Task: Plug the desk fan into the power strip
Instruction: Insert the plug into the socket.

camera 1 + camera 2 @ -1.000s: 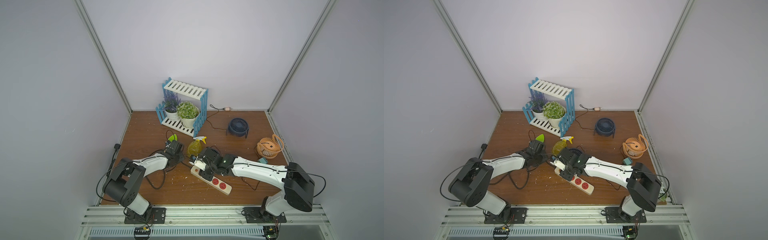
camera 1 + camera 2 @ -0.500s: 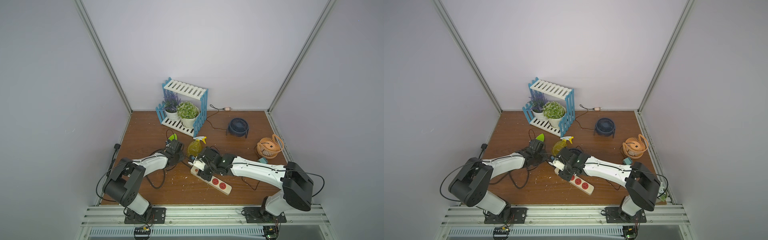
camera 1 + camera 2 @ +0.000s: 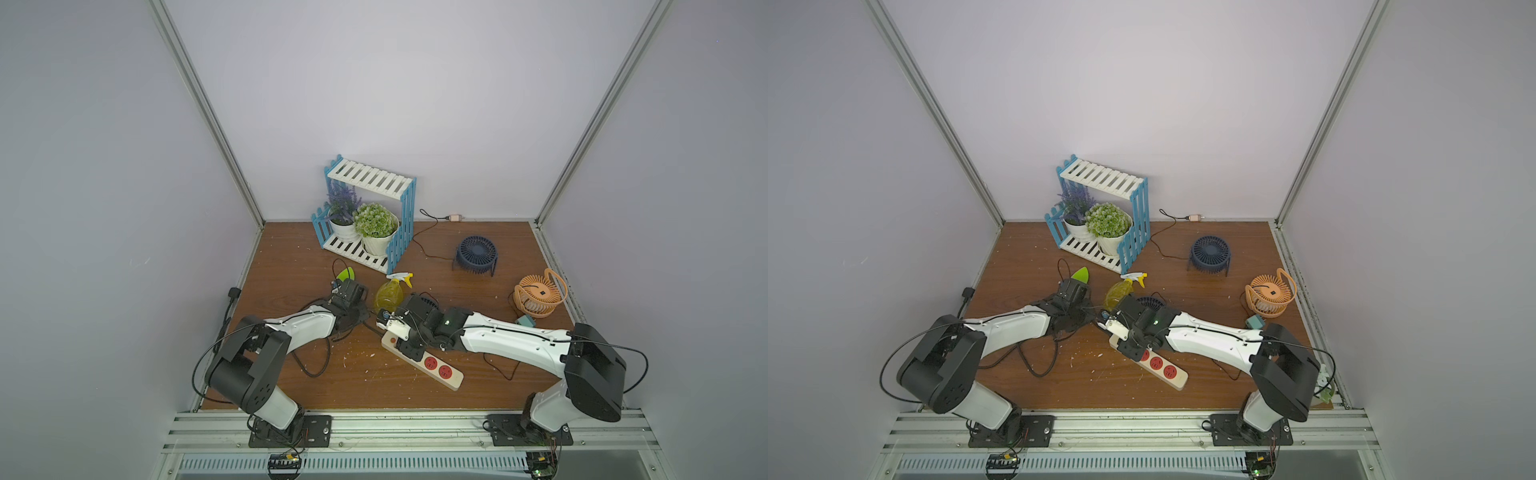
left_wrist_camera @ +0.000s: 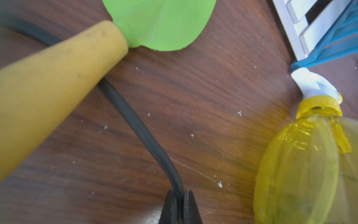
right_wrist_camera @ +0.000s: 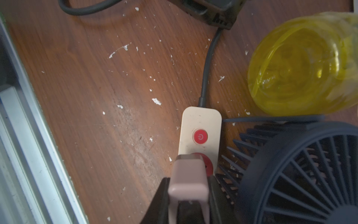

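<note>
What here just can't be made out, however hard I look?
- Plug prongs, in the right gripper: right wrist view, the plug's body covers the socket; seated or not is unclear.
- Strip's socket nearest its button: that gripper hides it in both top views.
- Fan: cut off by the right wrist view's edge, mostly under the arm from above.
- Left gripper on the cord: left wrist view, only its tips show.

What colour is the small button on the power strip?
The button is red with a white power symbol, clearest in the right wrist view.

A lab test booth: blank grey wall panels (image 3: 395,104), aluminium corner posts (image 3: 205,108), slotted base rail (image 3: 415,419).
</note>
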